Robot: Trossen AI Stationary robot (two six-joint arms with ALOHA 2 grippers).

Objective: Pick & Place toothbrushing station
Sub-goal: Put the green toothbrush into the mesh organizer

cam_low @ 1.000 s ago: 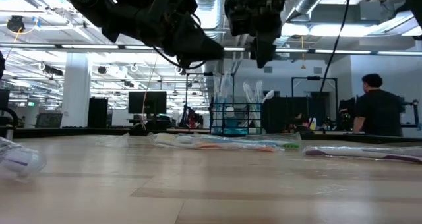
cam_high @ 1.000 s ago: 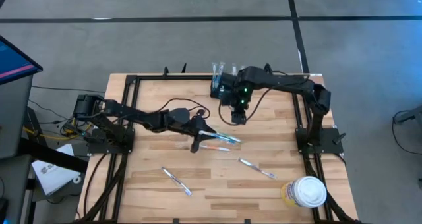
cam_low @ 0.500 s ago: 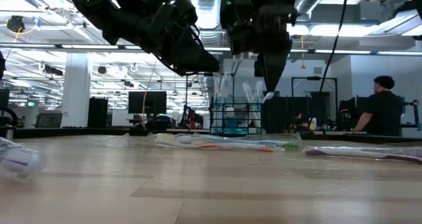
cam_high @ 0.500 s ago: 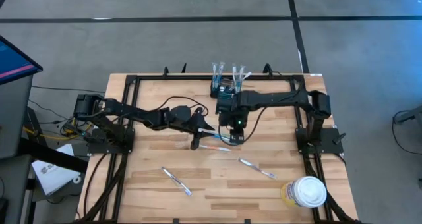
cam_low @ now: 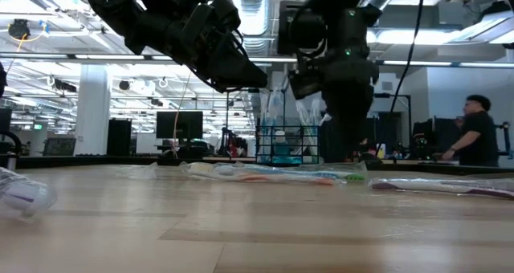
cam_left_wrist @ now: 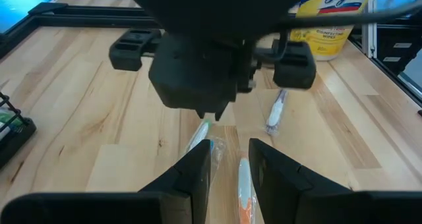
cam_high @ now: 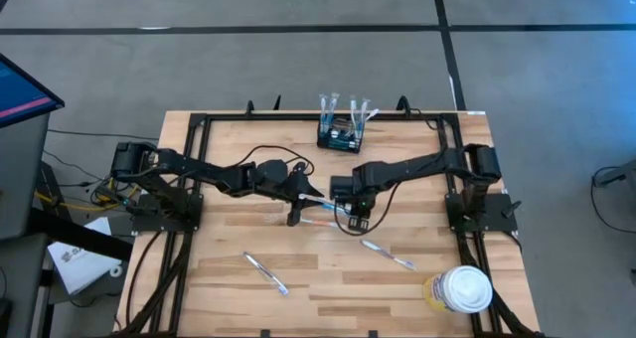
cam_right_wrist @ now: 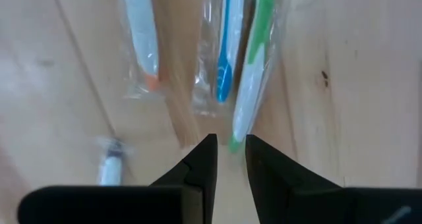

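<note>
High view: right tool [cam_high: 355,217], narrowly open, is lowered over wrapped toothbrushes [cam_high: 328,215] at table centre; left tool [cam_high: 303,201], narrowly open, is positioned alongside.

The left gripper [cam_left_wrist: 229,163] shows two dark fingers [cam_left_wrist: 195,170] slightly parted above the wooden table [cam_left_wrist: 86,112]. Between them lie wrapped toothbrushes [cam_left_wrist: 242,184]. The right gripper [cam_left_wrist: 210,113] hangs at twelve o'clock, pointing down at them. Another wrapped toothbrush [cam_left_wrist: 275,112] lies at one o'clock, a yellow Lysol tub [cam_left_wrist: 326,26] beyond it.
</note>
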